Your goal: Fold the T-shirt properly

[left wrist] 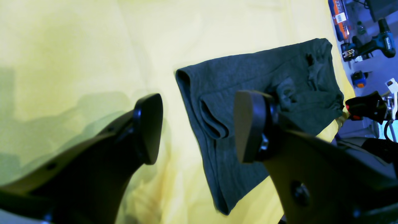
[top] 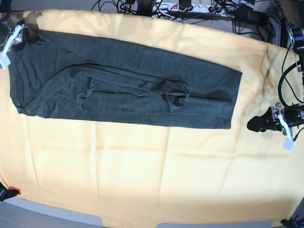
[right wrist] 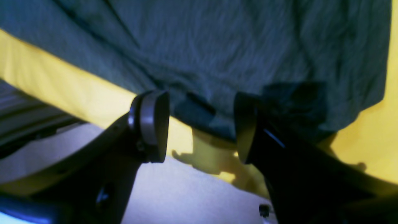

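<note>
The T-shirt (top: 123, 85) is dark charcoal-green and lies as a long folded band across the back half of the table, with its sleeves bunched on top near the middle. My left gripper (top: 257, 124) is open and empty, just off the shirt's right end. In the left wrist view the gripper (left wrist: 199, 127) hovers over that end of the shirt (left wrist: 248, 71). My right gripper (right wrist: 199, 127) is open over the shirt's (right wrist: 217, 46) edge, a dark sleeve fold beside one finger (right wrist: 245, 127). The right arm (top: 10, 40) shows at the shirt's left end.
A pale yellow cloth (top: 142, 166) covers the table under the shirt. A power strip and cables (top: 190, 8) lie along the back edge. A cordless drill (left wrist: 377, 42) and other tools lie beyond the table in the left wrist view. A red item (top: 14, 191) sits at the front left corner.
</note>
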You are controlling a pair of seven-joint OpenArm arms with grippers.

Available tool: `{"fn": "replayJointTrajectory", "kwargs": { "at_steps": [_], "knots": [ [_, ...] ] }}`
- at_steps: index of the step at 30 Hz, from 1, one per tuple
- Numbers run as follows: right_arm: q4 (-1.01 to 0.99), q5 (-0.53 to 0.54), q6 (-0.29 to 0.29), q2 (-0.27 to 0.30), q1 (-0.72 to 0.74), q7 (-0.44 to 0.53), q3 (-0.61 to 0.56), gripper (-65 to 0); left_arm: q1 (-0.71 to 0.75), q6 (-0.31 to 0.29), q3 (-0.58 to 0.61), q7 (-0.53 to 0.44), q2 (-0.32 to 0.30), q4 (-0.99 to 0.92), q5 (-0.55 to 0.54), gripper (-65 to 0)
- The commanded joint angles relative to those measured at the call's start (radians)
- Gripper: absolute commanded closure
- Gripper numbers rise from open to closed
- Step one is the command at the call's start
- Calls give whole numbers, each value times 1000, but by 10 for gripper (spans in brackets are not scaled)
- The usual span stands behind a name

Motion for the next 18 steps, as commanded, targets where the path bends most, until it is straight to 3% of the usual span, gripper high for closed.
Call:
{"fn": "replayJointTrajectory", "kwargs": {
  "at_steps": [1,12,15,18],
  "knots": [
    [13,12,1,20,2,9,8,-343,-26,-8,-8,-13,-23,14,-25,-375],
    [13,66,1,18,2,9,-29,-347,-26,-8,-8,-15,-22,14,-25,-375],
    [13,1,1,18,2,9,-102,-347,-26,-8,-8,-14,-23,14,-25,-375],
    [13,-135,1,18,2,79,-166,-347,-26,-8,-8,-14,-23,14,-25,-375]
  ]
}}
